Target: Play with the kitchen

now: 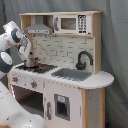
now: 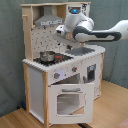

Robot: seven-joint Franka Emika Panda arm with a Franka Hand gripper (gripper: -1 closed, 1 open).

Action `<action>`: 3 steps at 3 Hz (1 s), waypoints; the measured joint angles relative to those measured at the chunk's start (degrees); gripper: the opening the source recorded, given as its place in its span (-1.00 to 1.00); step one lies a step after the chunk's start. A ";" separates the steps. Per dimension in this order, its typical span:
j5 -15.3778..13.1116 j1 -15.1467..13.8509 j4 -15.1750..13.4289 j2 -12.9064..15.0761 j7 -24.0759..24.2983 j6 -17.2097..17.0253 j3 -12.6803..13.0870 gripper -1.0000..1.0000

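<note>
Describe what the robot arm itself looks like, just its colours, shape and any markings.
The arm is built of rounded white segments joined by dark grey to black bands at the joints, as both exterior views show. In the second exterior view a small blue light or mark sits on top of the bulbous wrist section. No loose cables or lettering are visible.

Kitchen (image 2: 55, 75) base below frame edge

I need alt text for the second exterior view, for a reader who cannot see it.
A white and grey robot arm reaches over the hob of a tall white and light-wood toy kitchen. A small metal pot sits on the hob, under a grey hood.
</note>
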 joint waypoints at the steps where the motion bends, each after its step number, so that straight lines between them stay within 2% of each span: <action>1: 0.21 -4.38 2.33 0.05 -3.20 0.01 4.14 1.00; 3: 0.26 -12.87 8.00 0.02 -8.05 -0.31 13.09 1.00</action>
